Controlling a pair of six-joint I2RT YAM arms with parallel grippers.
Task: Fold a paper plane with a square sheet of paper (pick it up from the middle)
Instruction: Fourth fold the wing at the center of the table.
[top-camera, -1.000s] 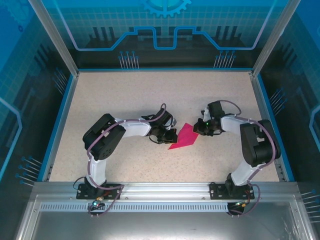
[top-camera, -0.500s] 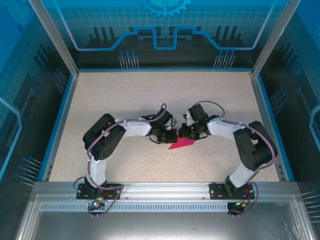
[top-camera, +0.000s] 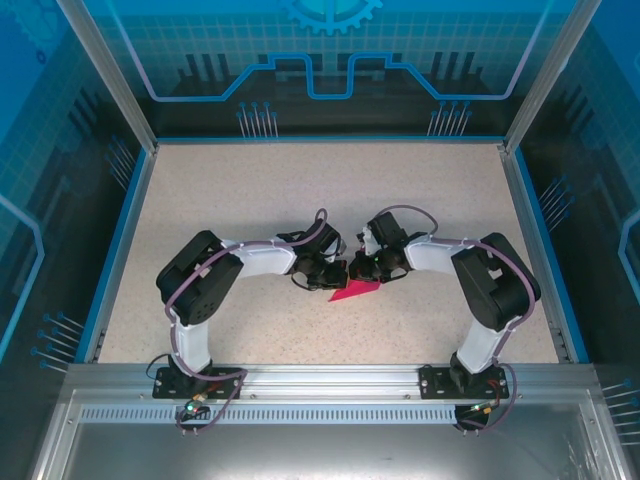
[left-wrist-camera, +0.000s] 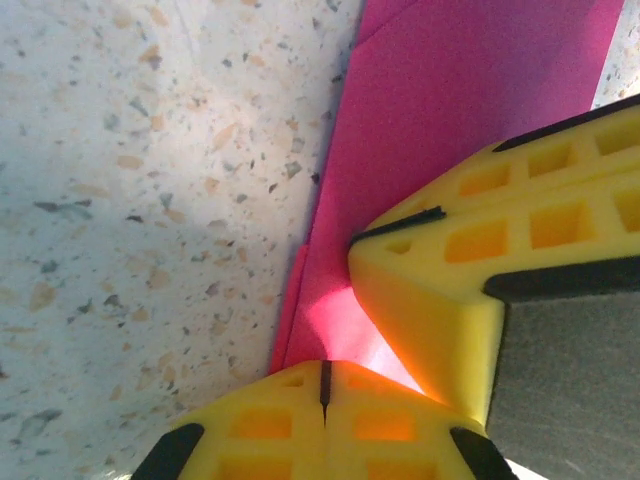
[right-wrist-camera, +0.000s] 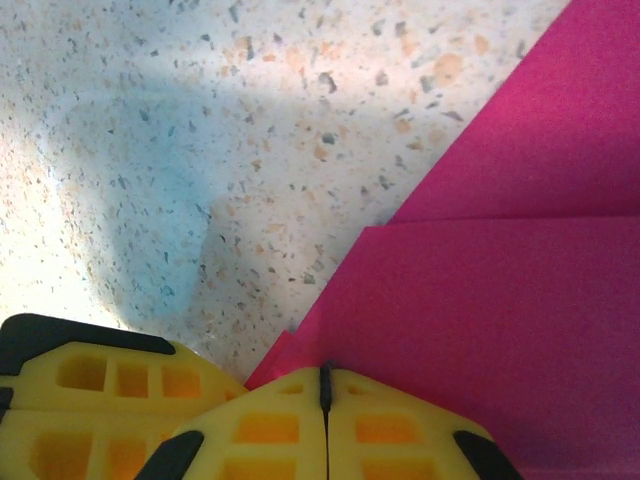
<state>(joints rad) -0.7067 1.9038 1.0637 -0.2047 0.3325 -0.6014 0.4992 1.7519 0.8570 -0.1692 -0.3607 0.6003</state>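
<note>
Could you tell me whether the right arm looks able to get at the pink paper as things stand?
Very likely yes: the right gripper, shut, is down at the edge of the pink paper on the table, beside the left gripper, nothing in between.

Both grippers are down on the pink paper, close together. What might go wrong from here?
1. The left gripper and right gripper, both shut, sit very close together on the square sheet of paper, so a small sideways move may knock them together.
2. The sheet lies in folded layers. A dragging tip may skew the crease or tear it.
</note>
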